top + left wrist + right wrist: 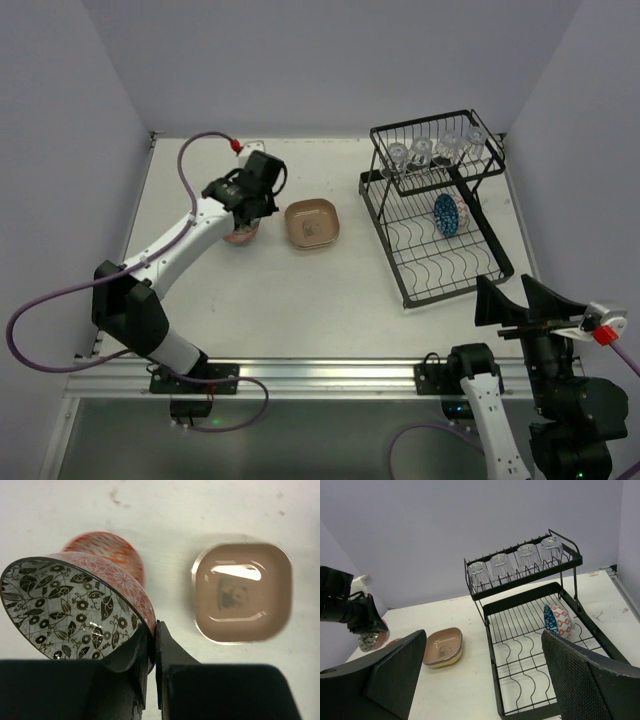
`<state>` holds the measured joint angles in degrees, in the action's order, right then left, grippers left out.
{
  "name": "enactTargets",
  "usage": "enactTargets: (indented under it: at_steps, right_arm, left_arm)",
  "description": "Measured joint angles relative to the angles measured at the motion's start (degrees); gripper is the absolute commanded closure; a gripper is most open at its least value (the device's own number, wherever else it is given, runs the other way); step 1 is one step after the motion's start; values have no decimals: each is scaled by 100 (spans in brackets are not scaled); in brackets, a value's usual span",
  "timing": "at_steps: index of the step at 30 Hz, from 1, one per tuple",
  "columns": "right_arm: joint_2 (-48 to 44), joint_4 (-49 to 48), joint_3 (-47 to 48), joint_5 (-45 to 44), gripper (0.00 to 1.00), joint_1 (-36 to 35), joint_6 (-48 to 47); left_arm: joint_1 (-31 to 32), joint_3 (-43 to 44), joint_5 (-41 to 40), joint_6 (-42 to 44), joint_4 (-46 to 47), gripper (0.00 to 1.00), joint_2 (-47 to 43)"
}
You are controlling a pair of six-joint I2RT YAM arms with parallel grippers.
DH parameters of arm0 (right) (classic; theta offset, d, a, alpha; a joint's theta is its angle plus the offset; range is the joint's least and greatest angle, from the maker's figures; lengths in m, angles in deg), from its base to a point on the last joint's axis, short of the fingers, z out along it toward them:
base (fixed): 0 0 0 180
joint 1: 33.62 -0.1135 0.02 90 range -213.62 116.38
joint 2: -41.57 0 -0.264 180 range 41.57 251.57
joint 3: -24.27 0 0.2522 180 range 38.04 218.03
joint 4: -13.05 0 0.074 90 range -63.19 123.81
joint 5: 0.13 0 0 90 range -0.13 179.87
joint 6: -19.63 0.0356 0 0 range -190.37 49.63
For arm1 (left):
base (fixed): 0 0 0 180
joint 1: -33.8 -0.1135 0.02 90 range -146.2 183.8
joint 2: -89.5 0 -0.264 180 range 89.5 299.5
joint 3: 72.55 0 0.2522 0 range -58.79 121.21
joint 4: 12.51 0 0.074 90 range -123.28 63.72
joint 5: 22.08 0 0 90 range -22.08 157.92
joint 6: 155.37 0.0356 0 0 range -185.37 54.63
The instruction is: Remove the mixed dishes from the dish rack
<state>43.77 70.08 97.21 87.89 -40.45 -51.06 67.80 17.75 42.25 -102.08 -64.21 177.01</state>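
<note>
White table [300, 300] between lavender walls is noted. At its right side the rack [430, 255] is set with the long axis of the lower tray running far to near, the near end skewed slightly right. The upper basket lies crosswise over the far end. Four cups [422, 150] are carried in that basket in one row, seemingly mouth down. One blue bowl [449, 214] is stood on edge in the lower tray, toward its far right, mouth turned left.

Left gripper [154, 632] is observed over the far left of the table, closed almost fully on the rim of a pink bowl [75, 605], one finger inside and one outside. This bowl is tilted, its leaf-patterned inside turned toward the wrist camera. A red bowl [110, 547] is seen just beneath it; contact cannot be determined. A tan plate [312, 223] is laid flat just right of them, well apart from the rack. A yellow edge is visible under it in the right wrist view.

Right gripper [512, 295] is spread fully and empty at the near right, just beside the rack's near corner.
</note>
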Motion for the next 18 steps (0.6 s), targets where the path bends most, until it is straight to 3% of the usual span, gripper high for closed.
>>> enactTargets:
  at_steps: [6, 10, 18]
  right_arm:
    - [179, 2, 74, 26, 1, 0, -33]
    - [271, -2, 136, 44, 1, 0, -52]
    - [271, 0, 120, 142, 1, 0, -103]
  left_arm:
    - [-1198, 1517, 426, 516, -1119, 100, 1025]
    - [-1338, 2192, 695, 756, -1469, 100, 1816]
    - [-1294, 2264, 957, 1003, -2024, 100, 2411]
